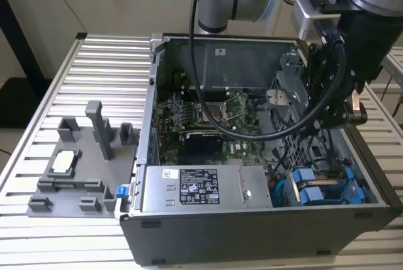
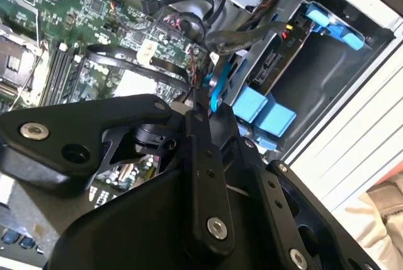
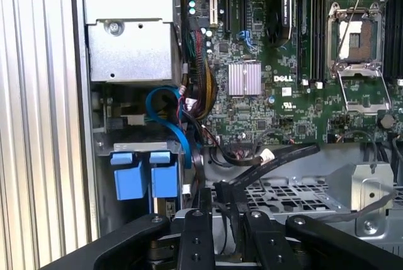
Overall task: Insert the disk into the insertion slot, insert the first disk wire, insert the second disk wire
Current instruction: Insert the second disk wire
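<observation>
The disk (image 2: 272,68) sits in the insertion slot (image 1: 350,179), the bay of the grey drive cage at the case's corner on the exterior view's right. Its blue carrier tabs (image 3: 138,174) face outward, and they also show in the exterior view (image 1: 313,189). My gripper (image 1: 324,125) hangs inside the case just above that cage. In the first wrist view its black fingers (image 3: 196,232) stand close together, with the end of a black disk wire (image 3: 221,191) between them. A blue disk wire (image 3: 169,111) loops beside the cage; it runs past my fingertips (image 2: 204,109).
The open computer case (image 1: 252,232) rests on a slatted aluminium table (image 1: 94,68). A grey power-supply box (image 1: 201,188) with a white label lies beside the cage. The green motherboard (image 3: 264,81) fills the case floor. A grey fixture plate (image 1: 75,169) with holders stands to the case's left in the exterior view.
</observation>
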`<state>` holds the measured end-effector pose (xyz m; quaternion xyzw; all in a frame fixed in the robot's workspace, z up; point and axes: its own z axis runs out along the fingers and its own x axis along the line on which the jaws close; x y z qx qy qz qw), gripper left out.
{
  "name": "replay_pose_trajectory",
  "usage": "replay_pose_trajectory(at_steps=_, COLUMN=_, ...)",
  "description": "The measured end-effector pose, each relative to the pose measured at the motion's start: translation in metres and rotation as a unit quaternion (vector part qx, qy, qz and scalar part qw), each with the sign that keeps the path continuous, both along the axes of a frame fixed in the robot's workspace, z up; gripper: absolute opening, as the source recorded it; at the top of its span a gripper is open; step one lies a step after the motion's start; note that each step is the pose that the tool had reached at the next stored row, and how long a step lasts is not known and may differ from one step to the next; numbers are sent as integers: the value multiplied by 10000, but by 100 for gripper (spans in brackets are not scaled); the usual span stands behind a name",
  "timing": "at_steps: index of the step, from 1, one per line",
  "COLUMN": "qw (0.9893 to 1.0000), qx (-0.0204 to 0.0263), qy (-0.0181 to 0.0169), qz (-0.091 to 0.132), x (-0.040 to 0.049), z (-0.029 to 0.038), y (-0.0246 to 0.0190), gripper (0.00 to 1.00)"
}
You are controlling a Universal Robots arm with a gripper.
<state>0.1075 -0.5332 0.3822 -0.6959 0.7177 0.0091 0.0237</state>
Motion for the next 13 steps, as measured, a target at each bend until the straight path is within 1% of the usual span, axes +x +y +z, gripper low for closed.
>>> replay_pose_trajectory(at_steps=1, qw=10000, qx=-72, qy=-3, qz=-1, x=-4, z=-2, y=6, gripper=27)
replay_pose_trajectory(at_steps=3, qw=9997, qx=-251, qy=-16, qz=2, x=-17, z=-4, y=23, gripper=27)
replay_pose_trajectory(at_steps=4, qw=9995, qx=-319, qy=-26, qz=7, x=-26, z=-5, y=31, gripper=27)
replay_pose_trajectory(at_steps=5, qw=9993, qx=-370, qy=-38, qz=14, x=-35, z=-8, y=42, gripper=27)
replay_pose_trajectory(at_steps=6, qw=9992, qx=-404, qy=-52, qz=22, x=-44, z=-15, y=56, gripper=27)
replay_pose_trajectory(at_steps=7, qw=9991, qx=-418, qy=-71, qz=30, x=-54, z=-25, y=74, gripper=27)
replay_pose_trajectory(at_steps=9, qw=9990, qx=-424, qy=-120, qz=48, x=-73, z=-51, y=108, gripper=27)
replay_pose_trajectory(at_steps=11, qw=9989, qx=-437, qy=-177, qz=64, x=-90, z=-70, y=136, gripper=27)
replay_pose_trajectory(at_steps=13, qw=9986, qx=-458, qy=-244, qz=81, x=-106, z=-86, y=158, gripper=27)
